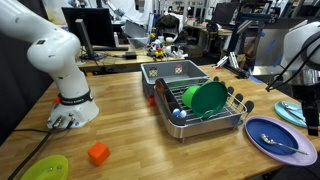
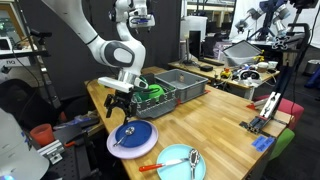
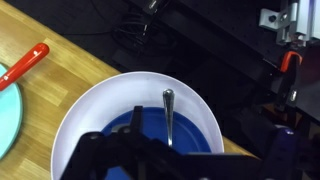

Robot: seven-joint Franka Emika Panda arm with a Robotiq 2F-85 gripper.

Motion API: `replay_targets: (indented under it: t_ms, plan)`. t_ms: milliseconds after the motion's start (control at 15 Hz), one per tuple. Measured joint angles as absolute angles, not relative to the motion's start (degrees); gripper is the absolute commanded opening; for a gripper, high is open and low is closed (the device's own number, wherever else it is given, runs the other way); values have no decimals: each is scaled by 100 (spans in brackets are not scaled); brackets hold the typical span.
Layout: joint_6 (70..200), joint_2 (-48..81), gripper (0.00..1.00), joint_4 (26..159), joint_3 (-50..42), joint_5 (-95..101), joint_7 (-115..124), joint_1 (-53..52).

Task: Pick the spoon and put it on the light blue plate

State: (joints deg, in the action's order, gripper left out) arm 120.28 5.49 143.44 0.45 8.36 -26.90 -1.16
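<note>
1. The gripper (image 2: 121, 108) hangs just above the darker blue plate (image 3: 100, 105). Its jaws are spread apart and nothing is between them.
2. The spoon (image 3: 168, 115) lies flat on that darker plate, roughly under the gripper in the wrist view. Neither finger touches it.
3. The light blue plate (image 2: 172, 160) sits on the counter (image 2: 215, 120) just beside the darker one, apart from the spoon. A pale utensil (image 2: 193, 158) appears to lie on it, though it is too small to name. A red-handled tool (image 3: 25, 62) lies across its rim.
4. By my judgement no step of the task is done yet, since the spoon is ungrasped and on the wrong plate.
5. What is left is closing on the slim handle, lifting it, the short carry to the neighbouring plate, and letting go.
</note>
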Motion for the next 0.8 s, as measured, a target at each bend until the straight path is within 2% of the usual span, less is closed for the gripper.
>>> replay_targets:
  t_ms: [800]
  plan:
    - [12250, 864, 100, 14348, 160, 868, -2683, -130]
